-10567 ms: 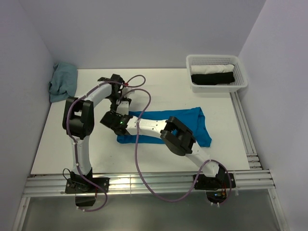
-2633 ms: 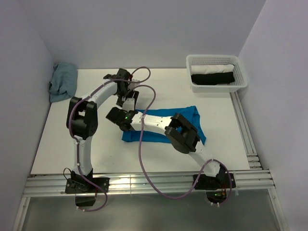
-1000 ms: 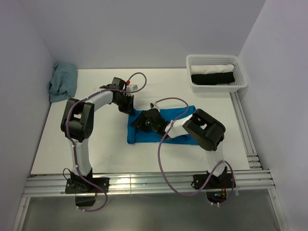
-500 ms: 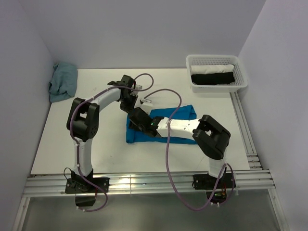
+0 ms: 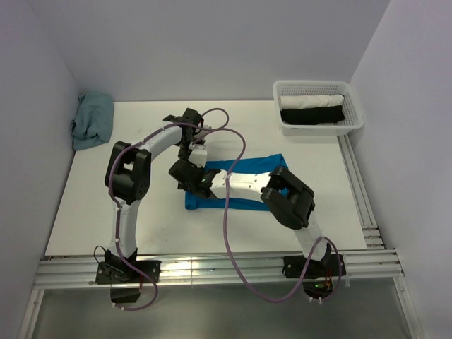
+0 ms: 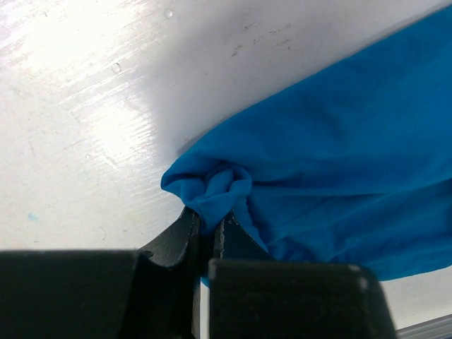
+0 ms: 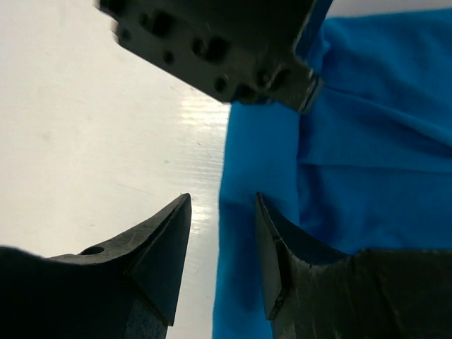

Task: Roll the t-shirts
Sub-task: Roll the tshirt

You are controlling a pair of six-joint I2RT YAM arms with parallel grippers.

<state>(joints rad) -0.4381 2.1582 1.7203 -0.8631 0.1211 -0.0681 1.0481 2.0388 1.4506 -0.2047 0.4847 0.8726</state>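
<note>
The bright blue t-shirt point(image 5: 254, 164) lies on the white table point(image 5: 99, 212) as a folded strip, mid-table. My left gripper point(image 5: 195, 154) is at its far left corner. In the left wrist view the gripper point(image 6: 212, 224) is shut on a bunched corner of the t-shirt point(image 6: 339, 141). My right gripper point(image 5: 182, 176) reaches across the strip to its left end. In the right wrist view the gripper point(image 7: 222, 201) stands open, and the t-shirt's point(image 7: 367, 141) left edge lies between its fingertips. The left gripper point(image 7: 226, 49) shows just beyond it.
A white mesh basket point(image 5: 318, 129) at the back right holds a white roll and a black roll. A crumpled pale teal cloth point(image 5: 92, 120) lies at the back left corner. Metal rails point(image 5: 357, 191) run along the table's right and near edges.
My right gripper has risen a little and opened partway at the t-shirt's left edge, and the right arm now lies across the strip. The left gripper has closed on the corner, shifting slightly right.
</note>
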